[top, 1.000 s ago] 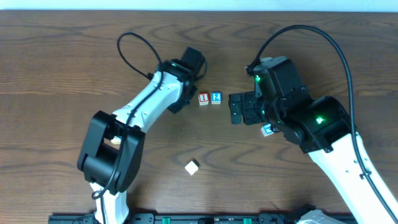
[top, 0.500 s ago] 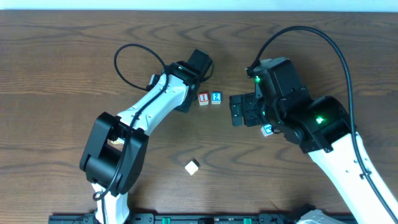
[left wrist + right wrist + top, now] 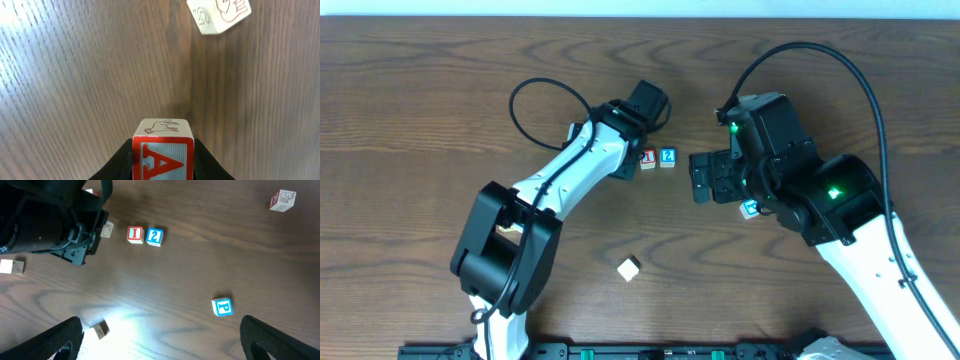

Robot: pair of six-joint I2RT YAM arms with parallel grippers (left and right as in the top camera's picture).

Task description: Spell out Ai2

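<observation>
Left hand (image 3: pixel 163 164) moved closer to I cube (image 3: pixel 134 234), gripping A cube (image 3: pixel 162 142) just left of it, 2 cube (image 3: pixel 155 236) just right of I cube, right hand (image 3: pixel 701 177) spread wide, farther right.

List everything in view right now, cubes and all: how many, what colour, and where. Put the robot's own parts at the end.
A cube: one, white with a red letter, clamped in the left gripper.
I cube: one, white with red, mid-table.
2 cube: one, blue with a white figure, right beside the I cube.
P cube: one, blue with white, next to the right gripper.
Pale cubes: at least three, cream, scattered apart; one has a red side.
Table: one, dark brown wood.
Left arm: white and black, gripper shut on the A cube.
Right arm: white and black, gripper open and empty.
</observation>
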